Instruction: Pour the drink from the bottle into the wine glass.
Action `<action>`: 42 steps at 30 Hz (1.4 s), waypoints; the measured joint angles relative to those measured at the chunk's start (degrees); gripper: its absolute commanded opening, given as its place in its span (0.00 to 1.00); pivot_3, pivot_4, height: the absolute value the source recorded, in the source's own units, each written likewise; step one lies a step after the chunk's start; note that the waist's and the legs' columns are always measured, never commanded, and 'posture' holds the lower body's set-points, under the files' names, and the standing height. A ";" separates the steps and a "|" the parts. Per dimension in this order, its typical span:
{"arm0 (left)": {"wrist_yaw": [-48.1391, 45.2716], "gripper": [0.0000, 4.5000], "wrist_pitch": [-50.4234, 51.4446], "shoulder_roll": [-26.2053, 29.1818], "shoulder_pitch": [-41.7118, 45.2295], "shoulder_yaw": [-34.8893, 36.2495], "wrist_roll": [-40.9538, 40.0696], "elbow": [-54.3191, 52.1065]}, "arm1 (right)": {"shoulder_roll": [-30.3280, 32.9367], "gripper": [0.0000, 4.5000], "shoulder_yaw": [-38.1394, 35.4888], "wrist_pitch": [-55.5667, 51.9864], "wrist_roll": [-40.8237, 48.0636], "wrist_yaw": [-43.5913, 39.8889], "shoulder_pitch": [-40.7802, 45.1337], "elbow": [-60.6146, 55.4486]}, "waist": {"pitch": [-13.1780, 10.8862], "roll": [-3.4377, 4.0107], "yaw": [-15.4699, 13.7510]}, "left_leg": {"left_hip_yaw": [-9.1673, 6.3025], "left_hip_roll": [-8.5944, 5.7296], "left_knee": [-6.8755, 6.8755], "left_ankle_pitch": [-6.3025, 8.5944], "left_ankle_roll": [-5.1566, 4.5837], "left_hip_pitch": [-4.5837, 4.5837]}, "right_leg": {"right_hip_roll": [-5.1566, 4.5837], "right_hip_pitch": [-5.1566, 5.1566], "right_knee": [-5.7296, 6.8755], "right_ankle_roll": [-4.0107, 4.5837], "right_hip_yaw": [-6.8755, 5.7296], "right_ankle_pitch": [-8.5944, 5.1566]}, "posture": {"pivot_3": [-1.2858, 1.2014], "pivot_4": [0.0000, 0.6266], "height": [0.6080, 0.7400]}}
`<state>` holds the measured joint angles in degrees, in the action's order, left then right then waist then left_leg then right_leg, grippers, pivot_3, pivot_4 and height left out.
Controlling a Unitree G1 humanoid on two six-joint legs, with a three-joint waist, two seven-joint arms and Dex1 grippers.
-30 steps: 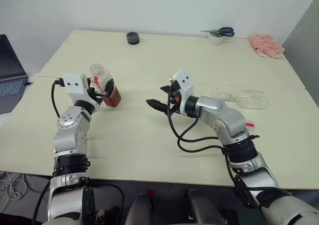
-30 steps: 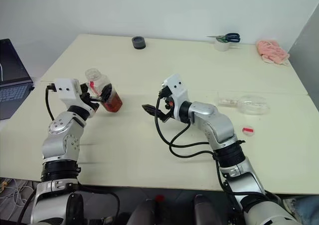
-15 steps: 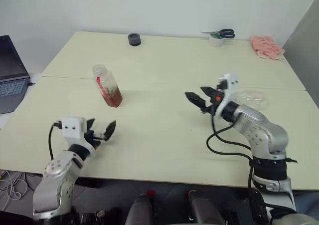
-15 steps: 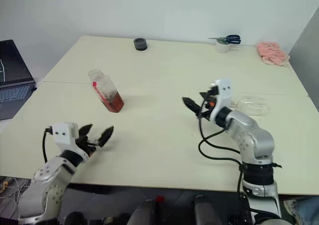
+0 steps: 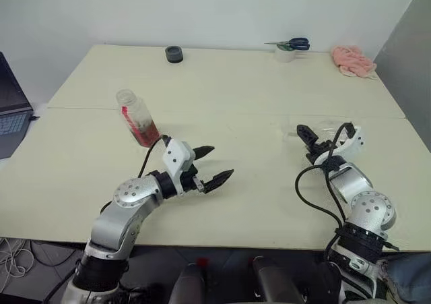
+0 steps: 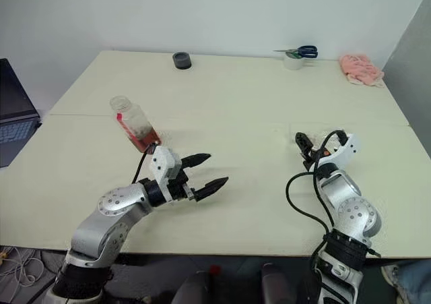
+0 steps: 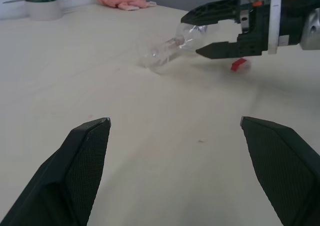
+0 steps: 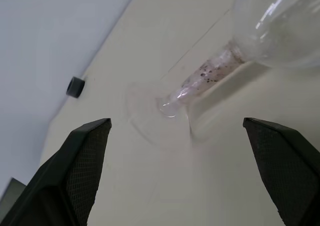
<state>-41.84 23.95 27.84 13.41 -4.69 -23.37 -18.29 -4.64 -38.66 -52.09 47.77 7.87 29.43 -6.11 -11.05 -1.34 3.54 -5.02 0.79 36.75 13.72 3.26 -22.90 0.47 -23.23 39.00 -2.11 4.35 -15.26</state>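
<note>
The clear stemmed wine glass (image 8: 210,75) is lying on its side at the right of the pale table (image 5: 242,88), with the right gripper (image 5: 311,142) hovering just short of it, jaws spread wide and holding nothing. To right it cleanly, the fingers should be closing around the stem near the bowl, not on the thin rim, then tipping it up slowly. The small clear plastic bottle (image 5: 137,119), uncapped and holding reddish-brown drink (image 5: 148,133), is standing at the left, beyond the left gripper (image 5: 209,167), whose jaws are likewise gaping and empty. A small red cap (image 7: 240,64) is lying near the glass.
</note>
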 measured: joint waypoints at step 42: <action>5.89 1.00 1.32 -0.14 -4.68 9.88 -1.16 0.69 | 12.26 0.08 49.03 45.40 -32.16 -19.69 11.15 16.20 | -0.01 0.37 1.49 | 0.61 0.54 -0.34 0.01 -0.01 0.09 | 0.53 -0.42 -0.01 0.02 0.77 0.02 | 0.52 0.24 1.00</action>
<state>-35.96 25.27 27.70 8.72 5.19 -24.53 -17.60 7.63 10.37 -6.69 15.61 -11.82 40.58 10.09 -11.06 -0.97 5.03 -4.41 1.32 36.41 13.72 3.25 -22.81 1.00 -23.65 38.99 -2.08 5.11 -15.23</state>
